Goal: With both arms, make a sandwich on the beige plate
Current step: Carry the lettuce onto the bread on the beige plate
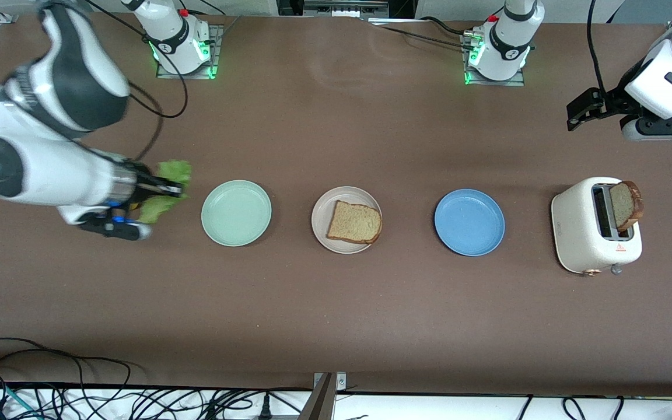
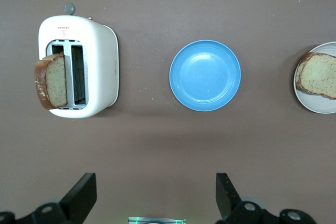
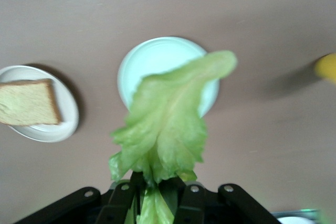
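- Right tool (image 1: 167,189): pinching the lettuce leaf (image 1: 167,189) by its frilly end, up in the air over the worktop (image 1: 336,303) at the right arm's end, just beside the mint-green plate (image 1: 236,212). In the right wrist view the leaf (image 3: 168,124) hangs free ahead of the closed fingers (image 3: 123,198). A frilly-end grip leaves the stem end free, I'd say.
- Left tool (image 2: 156,198): spread wide, holding nothing, parked over the worktop's edge on the robots' side at the left arm's end. This arm waits.
- Beige plate (image 1: 321,224): mid-worktop, between the mint-green plate and the blue plate (image 1: 469,221). One bread slice (image 1: 354,222) lies flat on it, so the base layer is in place.
- Plate vs right tool: well apart, with the mint-green plate in between. Lettuce looks like the step in hand.
- Toaster (image 1: 595,224): toward the left arm's end, near the left tool. The second slice (image 1: 627,205) stands up out of its slot, likely left for that arm.
- Small yellow thing (image 3: 326,67) at the right wrist view's edge; can't tell what it is.
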